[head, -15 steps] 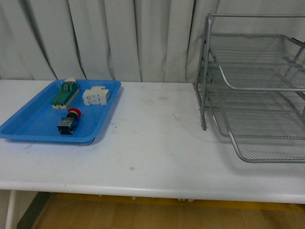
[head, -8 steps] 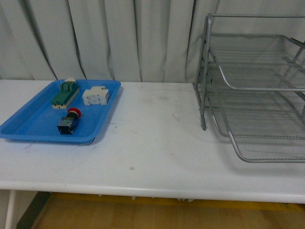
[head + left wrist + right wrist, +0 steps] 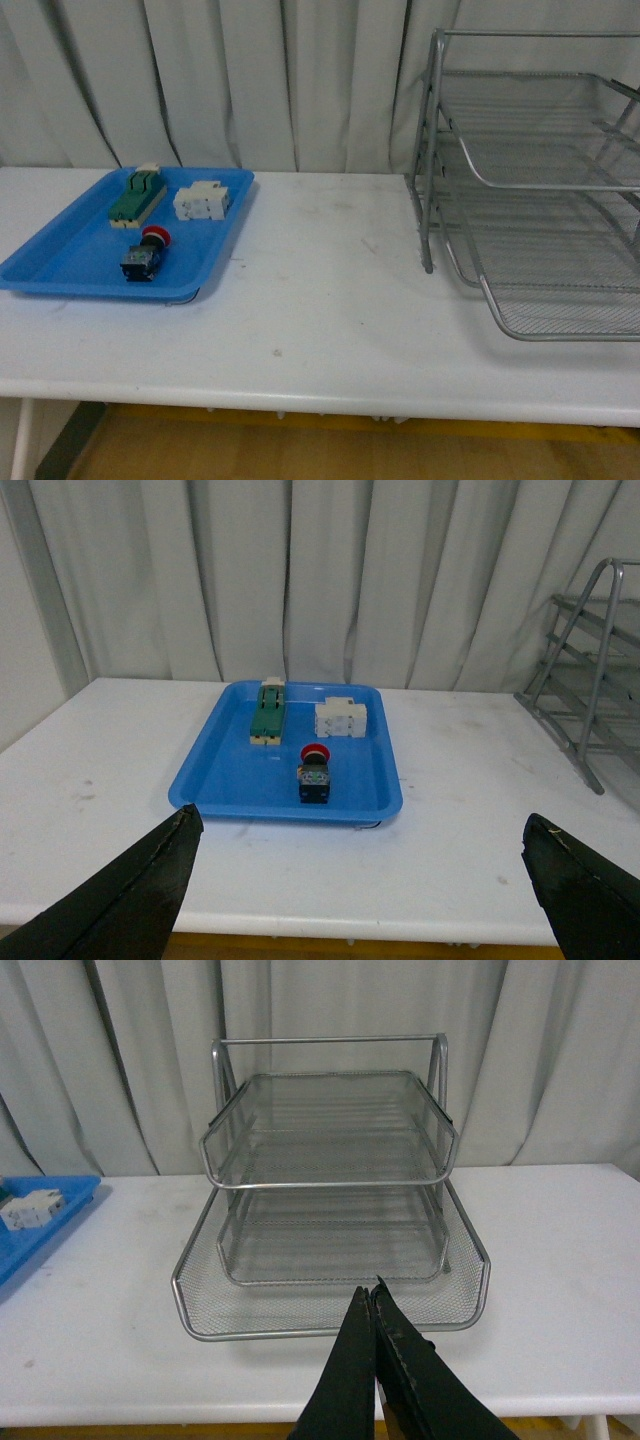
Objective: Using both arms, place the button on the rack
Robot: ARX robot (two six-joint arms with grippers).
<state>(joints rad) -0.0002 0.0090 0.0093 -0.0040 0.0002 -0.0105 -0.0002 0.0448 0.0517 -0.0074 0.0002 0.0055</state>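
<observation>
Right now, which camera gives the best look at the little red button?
The left wrist view: the button lies centred and unobstructed in the blue tray. The front view shows it too, but off to the left side. The right wrist view misses it.

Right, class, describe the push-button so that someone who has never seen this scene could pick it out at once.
On the white table, find the flat blue tray at the left. Of the three parts in it, the button lies nearest the front edge. Only it has a round red cap on a dark body, unlike the green-and-cream block and white block behind it.
</observation>
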